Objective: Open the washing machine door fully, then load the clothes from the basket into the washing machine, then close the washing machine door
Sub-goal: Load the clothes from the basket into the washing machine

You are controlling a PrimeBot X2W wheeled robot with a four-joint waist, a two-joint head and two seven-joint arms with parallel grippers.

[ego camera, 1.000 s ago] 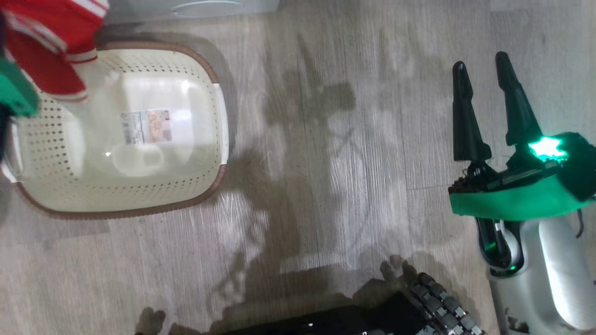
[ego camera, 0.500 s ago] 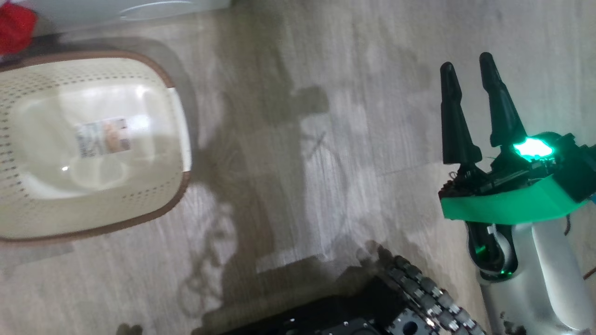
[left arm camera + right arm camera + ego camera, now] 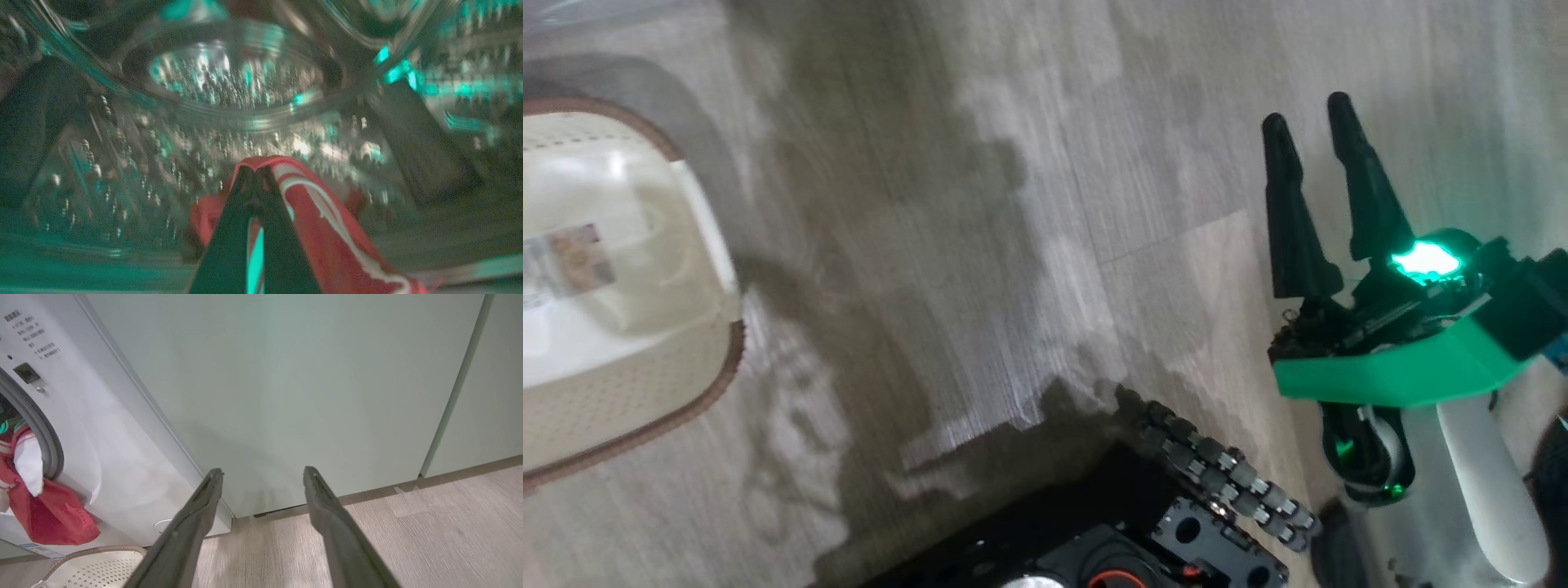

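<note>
Red clothes (image 3: 327, 212) pinched in the left gripper (image 3: 255, 175), fingers closed tight on the fabric, holed steel drum (image 3: 229, 81) right ahead; that view is blurred. In the right wrist view some of the red fabric hangs out over the grey rim of the washing machine (image 3: 122, 449), down its white front, basket (image 3: 94, 567) on the floor (image 3: 1013, 204) just below. Right gripper (image 3: 1307, 114) spread wide, holding nothing, pointing at a pale green cabinet (image 3: 306, 396).

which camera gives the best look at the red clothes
The right wrist view: the red clothes hang sharp and well lit from the open mouth of the washing machine. The left wrist view gives a dim, blurred fold of them pinched in the shut left hand.
</note>
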